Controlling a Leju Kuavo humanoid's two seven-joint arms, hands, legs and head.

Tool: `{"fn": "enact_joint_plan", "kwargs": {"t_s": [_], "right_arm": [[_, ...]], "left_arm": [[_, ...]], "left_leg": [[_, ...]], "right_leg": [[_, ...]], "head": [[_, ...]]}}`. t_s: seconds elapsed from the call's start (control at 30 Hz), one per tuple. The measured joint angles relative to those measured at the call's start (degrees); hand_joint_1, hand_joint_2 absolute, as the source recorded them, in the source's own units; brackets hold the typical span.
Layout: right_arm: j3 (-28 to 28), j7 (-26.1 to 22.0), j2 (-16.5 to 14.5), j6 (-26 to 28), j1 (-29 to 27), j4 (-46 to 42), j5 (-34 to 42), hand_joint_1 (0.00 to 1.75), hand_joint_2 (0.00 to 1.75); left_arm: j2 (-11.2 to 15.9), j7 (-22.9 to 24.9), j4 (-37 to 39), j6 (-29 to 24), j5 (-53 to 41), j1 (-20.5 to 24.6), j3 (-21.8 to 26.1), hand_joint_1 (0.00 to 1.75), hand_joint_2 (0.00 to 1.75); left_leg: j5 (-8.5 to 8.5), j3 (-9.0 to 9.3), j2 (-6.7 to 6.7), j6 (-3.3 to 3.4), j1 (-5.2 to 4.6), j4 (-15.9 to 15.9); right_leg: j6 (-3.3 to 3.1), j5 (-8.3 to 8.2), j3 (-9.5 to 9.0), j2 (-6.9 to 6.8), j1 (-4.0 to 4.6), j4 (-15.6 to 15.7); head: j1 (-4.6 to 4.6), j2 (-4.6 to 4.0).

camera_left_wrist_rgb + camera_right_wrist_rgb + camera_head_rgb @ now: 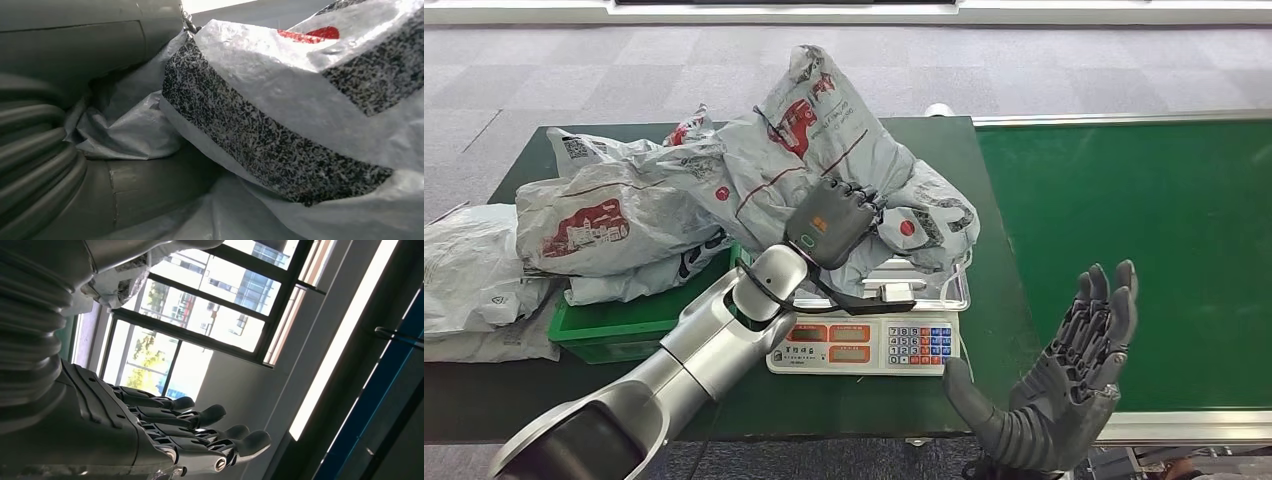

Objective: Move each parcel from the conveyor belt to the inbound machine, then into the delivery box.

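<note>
A large grey parcel [824,130] with red print lies over the scale [864,345], its upper end leaning back above the table. My left hand [829,222] grips this parcel at its lower middle, fingers curled into the plastic. In the left wrist view the parcel [300,115] with black speckled bands presses against my left hand [60,150]. My right hand [1074,370] is raised upright near the front edge of the green conveyor belt [1144,220], fingers spread and holding nothing; the right wrist view shows that right hand [150,435] with straight fingers.
A green delivery box [614,325] left of the scale holds piled grey parcels [604,225]. More parcels [469,270] lie at the table's left edge. The scale's keypad faces me.
</note>
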State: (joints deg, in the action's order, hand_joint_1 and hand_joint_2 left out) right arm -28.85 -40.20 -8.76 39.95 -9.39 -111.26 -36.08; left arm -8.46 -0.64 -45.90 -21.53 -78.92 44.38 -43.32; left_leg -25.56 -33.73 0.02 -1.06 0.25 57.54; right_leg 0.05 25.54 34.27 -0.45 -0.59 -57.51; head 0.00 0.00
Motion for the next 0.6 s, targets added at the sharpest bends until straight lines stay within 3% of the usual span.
{"fn": "enact_joint_plan", "kwargs": {"t_s": [0.1,0.23,0.6], "right_arm": [[0.0,0.0,-0.7,0.0,-0.6,-0.4,-0.7,0.00,1.75],[0.0,0.0,-1.1,0.0,-1.1,-0.6,-1.1,0.00,1.75],[0.0,0.0,-1.5,0.0,-1.6,-0.9,-1.3,0.00,1.75]], "left_arm": [[0.2,2.4,-4.4,-2.2,-5.3,-0.9,-0.1,1.75,1.75],[0.3,3.0,-7.4,-2.6,-5.8,-1.5,-0.1,1.75,1.75],[0.4,2.8,-9.7,-3.0,-5.9,-2.1,-0.1,1.75,1.75]], "left_leg": [[-0.03,-0.06,0.01,0.00,0.00,0.0],[-0.03,-0.07,0.02,-0.01,0.00,0.0],[-0.03,-0.08,0.02,-0.01,0.00,0.0]], "right_leg": [[-0.01,0.02,0.06,0.00,0.00,0.0],[-0.01,0.02,0.09,0.01,0.01,0.0],[-0.01,0.01,0.09,0.01,0.00,0.0]], "head": [[0.00,-0.01],[0.00,-0.02],[0.00,-0.01]]}}
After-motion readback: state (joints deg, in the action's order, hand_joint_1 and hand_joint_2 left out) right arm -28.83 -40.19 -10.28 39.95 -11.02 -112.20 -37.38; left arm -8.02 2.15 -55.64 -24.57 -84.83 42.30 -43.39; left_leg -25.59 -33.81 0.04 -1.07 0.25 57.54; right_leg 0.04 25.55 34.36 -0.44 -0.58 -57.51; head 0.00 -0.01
